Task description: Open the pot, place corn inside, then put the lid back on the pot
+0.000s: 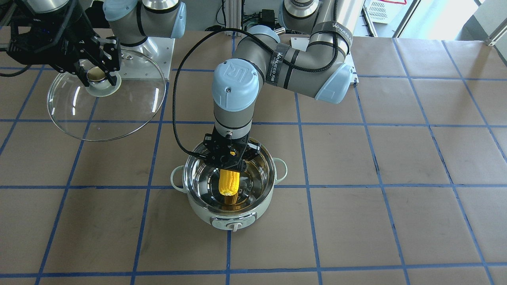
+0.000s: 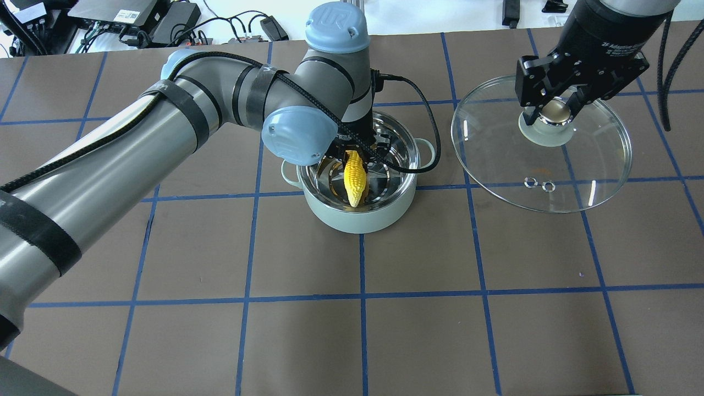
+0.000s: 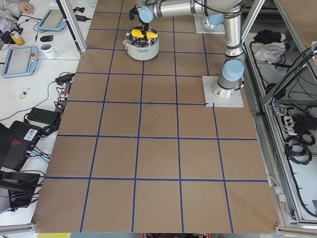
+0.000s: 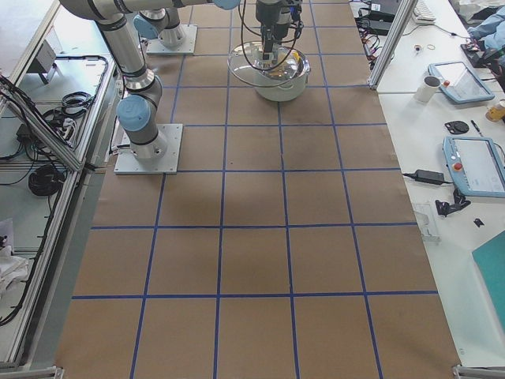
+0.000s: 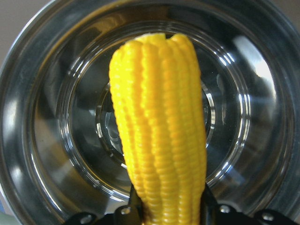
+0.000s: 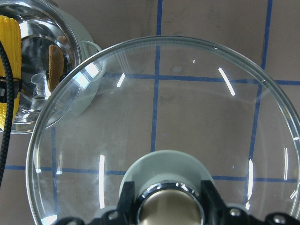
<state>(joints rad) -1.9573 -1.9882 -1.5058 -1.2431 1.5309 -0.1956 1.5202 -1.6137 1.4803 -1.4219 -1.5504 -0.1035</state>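
The mint-green pot [image 1: 229, 213] stands open at mid-table; it also shows in the overhead view [image 2: 357, 212]. My left gripper [image 1: 231, 166] is opening to let go of the yellow corn [image 1: 229, 183] inside the pot's steel bowl, tip down. In the left wrist view the corn [image 5: 161, 126] hangs over the pot's shiny bottom [image 5: 56, 117]. My right gripper [image 2: 551, 113] is shut on the beige knob of the glass lid [image 2: 542, 176] and holds the lid level in the air to the pot's side. The lid fills the right wrist view [image 6: 187, 122].
The brown table [image 2: 440, 330] is marked with blue tape lines. The left arm's black cable [image 2: 423, 104] loops over the pot's far side. Arm base plates [image 1: 146, 59] sit at the table's robot edge. Monitors and cables lie off the table.
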